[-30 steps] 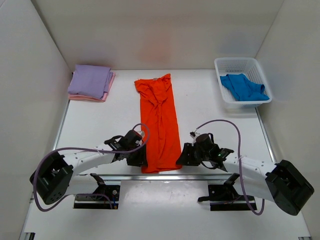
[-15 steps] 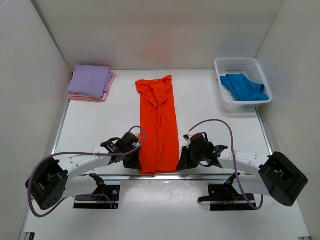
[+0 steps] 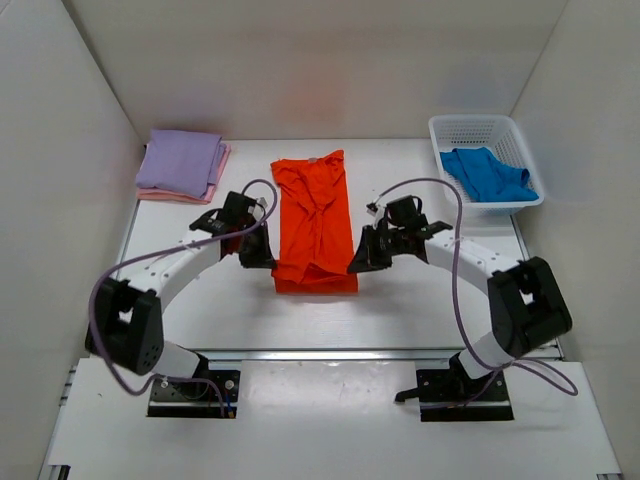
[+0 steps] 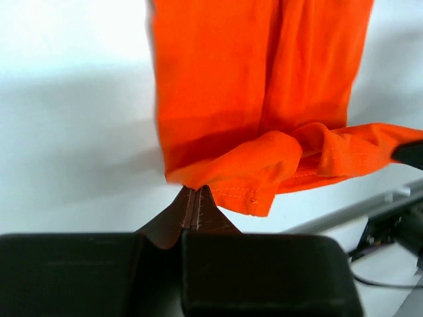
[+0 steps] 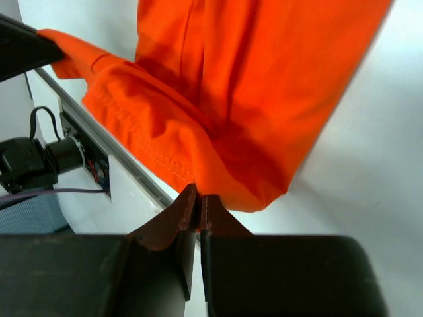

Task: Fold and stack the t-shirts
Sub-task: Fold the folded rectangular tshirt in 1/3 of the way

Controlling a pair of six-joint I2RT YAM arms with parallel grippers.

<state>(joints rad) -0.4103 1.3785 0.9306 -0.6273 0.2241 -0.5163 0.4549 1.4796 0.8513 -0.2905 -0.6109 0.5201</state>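
Left hand and right hand clench orange t-shirt, apparently its hem; basket apart.

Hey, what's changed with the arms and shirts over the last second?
The left gripper and right gripper closed on the near hem corners of the orange t-shirt and carried them toward the far wall, folding its lower part over itself. The lavender t-shirt on the pink t-shirt and the blue t-shirt in the basket stayed put.
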